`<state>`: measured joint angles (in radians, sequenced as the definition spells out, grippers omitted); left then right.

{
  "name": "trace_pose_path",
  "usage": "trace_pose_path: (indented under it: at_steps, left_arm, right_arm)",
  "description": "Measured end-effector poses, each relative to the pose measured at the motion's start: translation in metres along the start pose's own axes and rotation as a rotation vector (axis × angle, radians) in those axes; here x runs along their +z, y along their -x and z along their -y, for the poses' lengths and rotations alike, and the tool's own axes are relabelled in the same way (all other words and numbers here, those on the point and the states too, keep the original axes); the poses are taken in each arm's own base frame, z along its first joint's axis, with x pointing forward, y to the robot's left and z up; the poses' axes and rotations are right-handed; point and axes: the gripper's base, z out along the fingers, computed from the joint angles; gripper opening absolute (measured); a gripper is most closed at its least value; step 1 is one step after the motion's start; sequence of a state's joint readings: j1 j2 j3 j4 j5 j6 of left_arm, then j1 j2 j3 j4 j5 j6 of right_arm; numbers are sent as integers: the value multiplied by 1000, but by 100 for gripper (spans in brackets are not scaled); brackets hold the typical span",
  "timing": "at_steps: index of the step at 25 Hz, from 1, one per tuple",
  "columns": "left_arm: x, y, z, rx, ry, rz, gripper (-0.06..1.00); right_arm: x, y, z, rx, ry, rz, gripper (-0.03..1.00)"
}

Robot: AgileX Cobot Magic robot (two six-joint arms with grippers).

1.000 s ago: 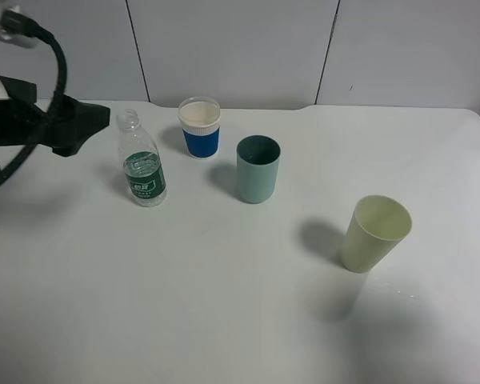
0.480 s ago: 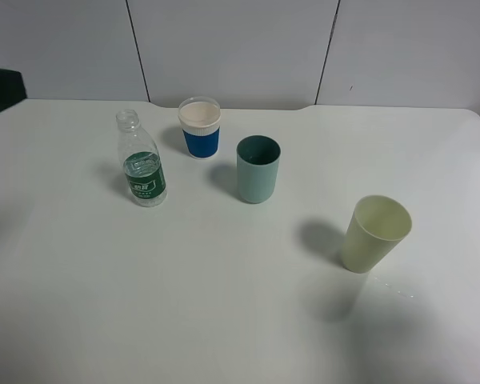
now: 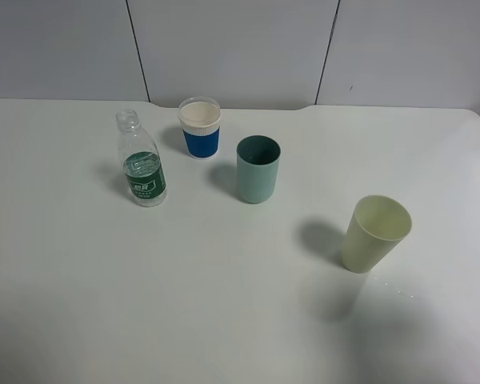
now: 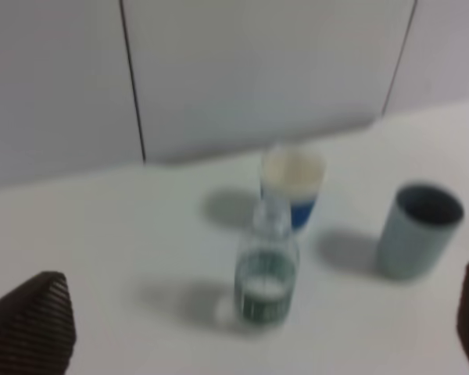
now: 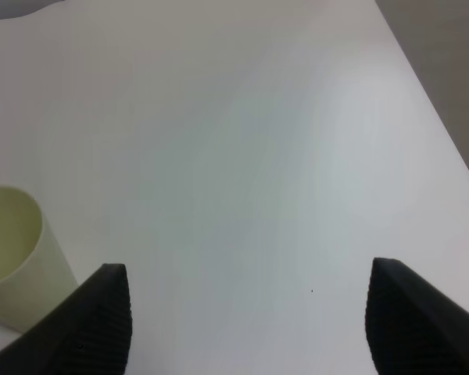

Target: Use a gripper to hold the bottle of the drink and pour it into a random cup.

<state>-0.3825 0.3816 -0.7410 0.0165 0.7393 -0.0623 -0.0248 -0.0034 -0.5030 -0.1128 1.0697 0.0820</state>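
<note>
The bottle of the drink (image 3: 142, 164) is standing upright on the white table (image 3: 224, 304), toward the far left of the scene. Its long axis is running straight up and down, with the open, capless neck pointing at the ceiling and the dark green label band wrapping the lower body. It is sitting apart from everything else, touching nothing but the tabletop.

To its right and a little farther back, the blue cup with the white rim (image 3: 200, 127) is standing upright. The teal cup (image 3: 258, 169) is standing just right of that one and slightly nearer, its mouth facing up. The pale yellow-green cup (image 3: 374, 233) is sitting well apart from the others, at the near right, also upright.

Neither arm is showing in the high view. In the left wrist view, which is blurred, the left gripper (image 4: 250, 328) is facing the bottle (image 4: 266, 269) from a distance, its two black fingers (image 4: 35, 320) spreading wide to the picture's edges and holding nothing. Behind the bottle in that view the blue cup (image 4: 292, 184) and the teal cup (image 4: 417, 229) are appearing.

The right gripper (image 5: 250, 320) is hanging over bare table with its ribbed black fingers (image 5: 94, 324) standing wide apart, gripping nothing, and the pale cup (image 5: 16, 258) is sitting just beside one finger.
</note>
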Motion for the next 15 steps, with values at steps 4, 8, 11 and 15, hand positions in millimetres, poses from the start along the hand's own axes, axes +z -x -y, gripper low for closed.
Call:
trace_pose_path:
  at_steps: [4,8,11,15]
  left_arm:
    - [-20,6,0,54,5,-108,99]
    - [-46,12,0,129,2,-154,99]
    - [-71,8,-1,135,2,-115,99]
    - [-99,-5,-3,117,34,-40,99]
  right_arm:
    - [0,0,0,0,0,0,63]
    - [0,0,0,0,0,0,63]
    - [0,0,0,0,0,0,63]
    - [0,0,0,0,0,0,63]
